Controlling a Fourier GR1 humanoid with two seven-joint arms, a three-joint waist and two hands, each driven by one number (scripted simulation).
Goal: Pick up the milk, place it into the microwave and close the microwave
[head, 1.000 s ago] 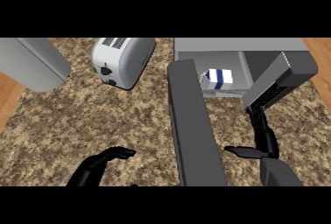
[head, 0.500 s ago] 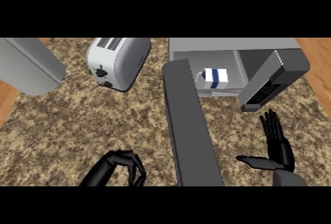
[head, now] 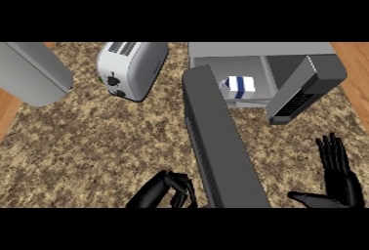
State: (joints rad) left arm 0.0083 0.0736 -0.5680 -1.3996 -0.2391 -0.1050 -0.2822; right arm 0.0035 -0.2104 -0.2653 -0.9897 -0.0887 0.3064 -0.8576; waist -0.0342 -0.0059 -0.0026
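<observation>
Milk (head: 238, 87) inside microwave (head: 259, 50), microwave door (head: 220, 146) open. Right hand (head: 340, 183) flat, right of door; left hand (head: 167, 191) curled, left of door.

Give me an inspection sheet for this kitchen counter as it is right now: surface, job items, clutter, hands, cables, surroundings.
Surface: speckled brown stone counter.
Job's things: milk carton lies on its side inside the microwave; the door stands wide open, reaching toward the robot.
Clutter: toaster left of the microwave; grey slab at far left, cannot tell what it is.
Hands: left hand curled, holding nothing, left of the door; right hand open, fingers straight, right of the door.
Cables: nothing seen.
Surroundings: wood beyond the counter's left edge and its upper right corner.
</observation>
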